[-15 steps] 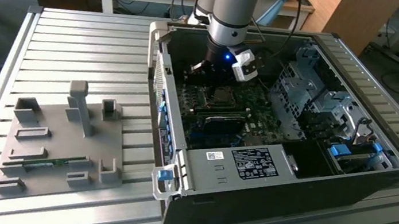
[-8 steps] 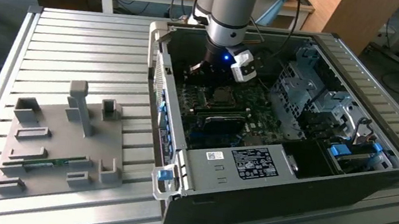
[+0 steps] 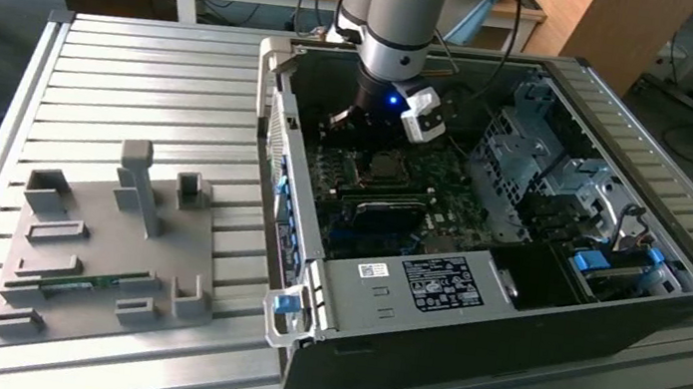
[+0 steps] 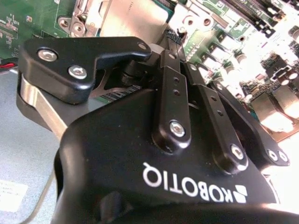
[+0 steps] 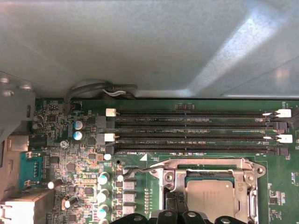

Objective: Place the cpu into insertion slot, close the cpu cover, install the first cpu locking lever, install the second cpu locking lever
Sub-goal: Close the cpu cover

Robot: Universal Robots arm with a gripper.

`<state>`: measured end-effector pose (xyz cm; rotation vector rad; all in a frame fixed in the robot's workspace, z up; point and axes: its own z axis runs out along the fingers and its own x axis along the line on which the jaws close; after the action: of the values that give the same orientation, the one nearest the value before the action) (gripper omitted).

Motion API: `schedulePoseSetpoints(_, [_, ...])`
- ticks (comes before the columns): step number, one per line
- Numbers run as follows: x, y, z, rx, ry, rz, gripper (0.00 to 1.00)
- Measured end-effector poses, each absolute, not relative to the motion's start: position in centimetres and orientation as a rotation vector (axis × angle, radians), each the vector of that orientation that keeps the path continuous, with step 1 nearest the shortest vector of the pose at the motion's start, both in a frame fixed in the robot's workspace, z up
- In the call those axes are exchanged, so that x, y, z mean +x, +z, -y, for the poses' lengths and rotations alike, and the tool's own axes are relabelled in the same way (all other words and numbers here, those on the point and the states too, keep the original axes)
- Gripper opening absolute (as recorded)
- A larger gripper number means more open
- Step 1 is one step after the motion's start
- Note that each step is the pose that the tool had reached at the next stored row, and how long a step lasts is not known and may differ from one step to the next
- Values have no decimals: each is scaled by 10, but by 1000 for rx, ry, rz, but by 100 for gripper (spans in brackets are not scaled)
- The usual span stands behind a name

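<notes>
Second wrist view is showing the end effector (image 4: 174,39) pinched shut, grasp unclear; first wrist view is showing the cpu (image 5: 210,199) sitting under the cpu cover (image 5: 210,162).

The cpu (image 5: 210,200) inside the window of the cpu cover (image 5: 170,179), just beside four long black memory slots (image 5: 191,133).

Silver worktop (image 3: 135,66) of long ribbed slats, with a raised rail along the edge. Carries two things directly: a black computer case (image 3: 471,372) laid on its side, open face up, and a flat grey fixture plate (image 3: 102,218). On the exterior view's left of the case lies the plate, near but not touching, with a strip of bare slats between. Grey upright blocks (image 3: 142,183) standing on the plate. More bare slats all around the case.
</notes>
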<state>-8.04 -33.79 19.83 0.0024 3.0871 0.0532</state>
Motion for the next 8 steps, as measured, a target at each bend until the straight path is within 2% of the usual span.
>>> schedulePoseSetpoints(8, [-80,199,338,2,55,-3086,11])
